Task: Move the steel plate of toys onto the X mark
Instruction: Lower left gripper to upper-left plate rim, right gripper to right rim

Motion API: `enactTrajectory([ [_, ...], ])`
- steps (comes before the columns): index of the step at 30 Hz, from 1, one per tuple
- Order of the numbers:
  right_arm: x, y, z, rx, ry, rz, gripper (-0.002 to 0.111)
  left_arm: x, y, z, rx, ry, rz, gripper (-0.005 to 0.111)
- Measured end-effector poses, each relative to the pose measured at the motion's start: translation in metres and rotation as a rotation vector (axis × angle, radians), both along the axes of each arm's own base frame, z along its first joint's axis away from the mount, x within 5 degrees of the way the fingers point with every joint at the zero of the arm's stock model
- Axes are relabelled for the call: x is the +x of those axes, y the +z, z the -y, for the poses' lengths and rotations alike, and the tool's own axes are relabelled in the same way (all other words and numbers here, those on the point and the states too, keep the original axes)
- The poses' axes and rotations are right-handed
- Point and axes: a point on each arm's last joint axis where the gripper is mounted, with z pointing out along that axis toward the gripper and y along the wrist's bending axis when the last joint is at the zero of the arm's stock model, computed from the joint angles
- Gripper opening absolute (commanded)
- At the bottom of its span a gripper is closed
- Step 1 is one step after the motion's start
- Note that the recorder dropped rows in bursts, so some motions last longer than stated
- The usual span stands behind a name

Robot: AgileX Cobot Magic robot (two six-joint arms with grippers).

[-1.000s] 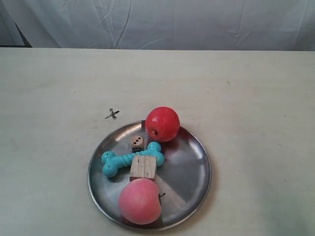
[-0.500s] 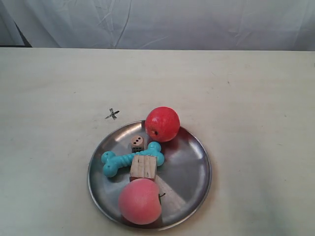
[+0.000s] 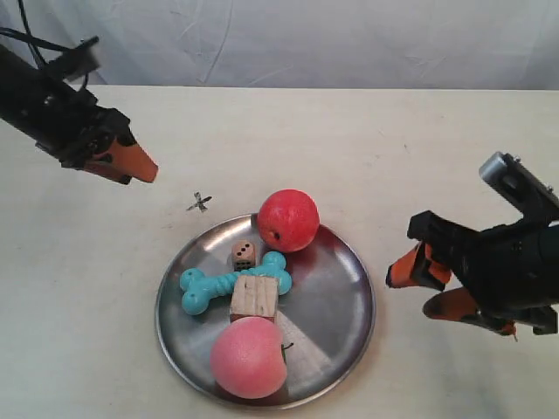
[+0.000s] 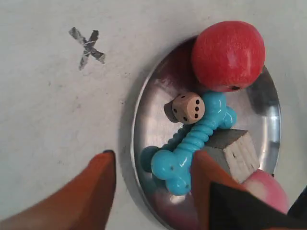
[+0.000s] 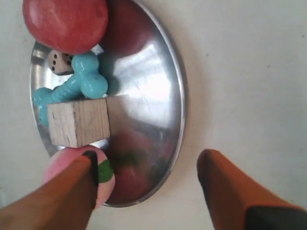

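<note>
The steel plate (image 3: 334, 295) lies on the table with all the toys on it. The red apple (image 3: 288, 220) sits at its far rim. The brown die (image 3: 244, 254), turquoise bone (image 3: 229, 285) and wooden block (image 3: 255, 296) are at the middle, and the pink peach (image 3: 249, 357) at the near rim. The X mark (image 3: 199, 202) is on the table just outside the far-left rim. My left gripper (image 3: 124, 162) hangs open, up and left of the X mark (image 4: 88, 45). My right gripper (image 3: 424, 286) is open just off the plate's right rim (image 5: 180, 91).
A white cloth backdrop (image 3: 349, 39) hangs behind the pale table (image 3: 437, 148). The table's far edge runs along it.
Both arms have come into the exterior view, one at the upper left and one at the right. The plate and toys have not moved.
</note>
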Motion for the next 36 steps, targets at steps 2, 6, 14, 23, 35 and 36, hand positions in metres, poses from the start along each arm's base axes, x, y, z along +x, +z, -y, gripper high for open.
enactTrajectory([
  [2,-0.010,-0.010,-0.011,0.015,-0.003,-0.014,0.058,0.010,-0.021,0.009,0.003,-0.044,-0.015,0.053],
  [6,-0.020,-0.020,-0.026,0.019,-0.003,-0.008,0.058,0.013,-0.054,0.032,0.028,-0.109,-0.069,0.053],
  [14,-0.026,-0.024,-0.036,0.005,-0.021,0.032,0.058,0.013,-0.085,0.053,0.109,-0.176,-0.079,0.053],
  [23,-0.021,-0.044,-0.038,-0.042,-0.036,-0.054,0.058,0.009,-0.092,0.068,0.158,-0.222,-0.063,0.053],
  [35,-0.016,-0.061,-0.037,-0.083,-0.078,-0.115,0.058,0.011,-0.091,0.069,0.176,-0.216,-0.043,0.053],
  [36,-0.016,-0.062,-0.037,-0.087,-0.083,-0.115,0.058,0.011,-0.091,0.069,0.181,-0.223,-0.042,0.053],
])
